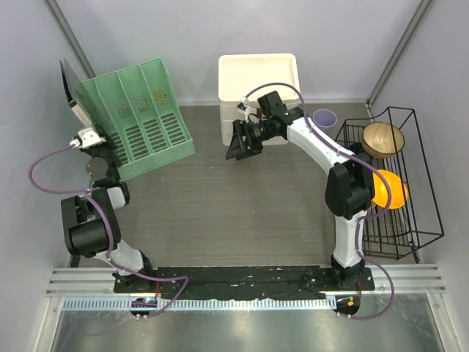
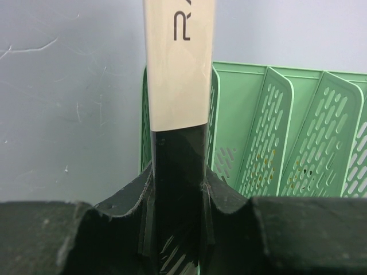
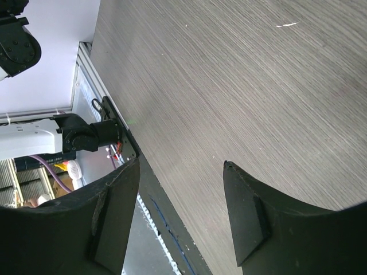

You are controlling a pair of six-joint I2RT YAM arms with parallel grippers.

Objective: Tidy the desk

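Grey wall point(image 2: 69, 114); notebook point(image 2: 180, 69) base hidden in left pincer point(image 2: 179, 183)

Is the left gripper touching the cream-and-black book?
Touching. Left wrist view: the left gripper has both fingers pressed against the black end of the book.

**Desk point(image 1: 242, 213): flat grey-brown wood-grain top, level**

Large rectangular tabletop, lying flat and level. Matte dark grey-brown surface, with fine straight grain running left to right in the top view. The wide middle stretch shows bare grain. The front edge carries a black strip backed by a ribbed metal rail point(image 1: 242, 293). The back edge meets a pale wall point(image 1: 198, 44). The right wrist view shows the same top close up: crisp grain lines, one short white mark point(image 3: 285, 24), and the dark edge strip at lower left.
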